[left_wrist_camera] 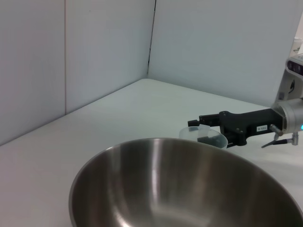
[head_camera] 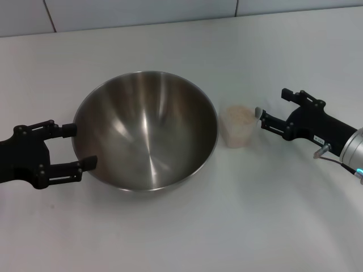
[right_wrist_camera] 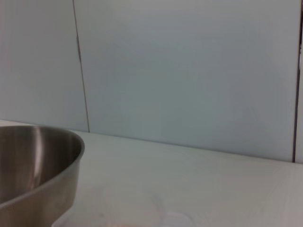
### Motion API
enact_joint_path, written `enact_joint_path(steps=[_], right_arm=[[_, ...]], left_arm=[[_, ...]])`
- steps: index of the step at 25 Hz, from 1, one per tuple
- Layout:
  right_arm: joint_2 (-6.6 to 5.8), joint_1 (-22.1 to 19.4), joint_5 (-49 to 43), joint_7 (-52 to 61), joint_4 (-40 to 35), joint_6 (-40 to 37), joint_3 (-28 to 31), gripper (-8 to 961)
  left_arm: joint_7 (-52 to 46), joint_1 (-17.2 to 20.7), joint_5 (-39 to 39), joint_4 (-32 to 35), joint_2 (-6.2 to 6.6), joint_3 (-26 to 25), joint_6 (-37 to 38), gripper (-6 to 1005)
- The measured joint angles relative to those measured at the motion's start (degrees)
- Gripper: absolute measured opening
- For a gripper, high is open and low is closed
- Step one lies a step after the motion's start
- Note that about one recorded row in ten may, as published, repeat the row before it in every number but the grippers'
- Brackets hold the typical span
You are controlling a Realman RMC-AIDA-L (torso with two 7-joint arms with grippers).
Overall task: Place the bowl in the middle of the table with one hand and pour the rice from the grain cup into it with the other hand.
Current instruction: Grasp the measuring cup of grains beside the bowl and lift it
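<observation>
The steel bowl [head_camera: 144, 130] stands upright on the white table [head_camera: 238, 226], left of centre, with nothing in it. My left gripper [head_camera: 80, 146] is open at the bowl's left side, its fingertips [head_camera: 89, 163] over the rim; I cannot tell if they touch. The grain cup [head_camera: 238, 127] stands upright just right of the bowl, filled with rice [head_camera: 240, 112]. My right gripper [head_camera: 274, 107] is open just right of the cup and holds nothing. The left wrist view shows the bowl [left_wrist_camera: 184, 189], the cup [left_wrist_camera: 204, 137] and the right gripper [left_wrist_camera: 201, 130] behind it.
A pale wall [head_camera: 142, 11] runs along the table's far edge. The bowl's rim [right_wrist_camera: 38, 156] fills the lower corner of the right wrist view. Bare tabletop lies in front of the bowl and cup.
</observation>
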Motion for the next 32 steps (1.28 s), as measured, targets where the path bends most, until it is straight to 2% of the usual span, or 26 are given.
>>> enact_joint_path(steps=[18,21,26,32], right_arm=[[0.09,1.30,1.85,-4.40,2.29,0.12,0.38,809],[0.09,1.31,1.88,-6.15,3.25,0.23,0.42,621],[0.09,1.28,3.25,-8.97,4.74,0.79,0.49,376],[0.09,1.21,3.87,-10.33,5.29,0.44,0.53,262]], left_arm=[[0.00,0.09,0.00,0.00,0.09,0.19,0.41,831],[0.00,0.05,0.00,0.02,0.09,0.19,0.44,831],[0.00,0.12,0.00,0.47,0.09,0.19,0.47,831],[-0.07,0.19,0.00,0.61,0.09,0.19,0.61,831]])
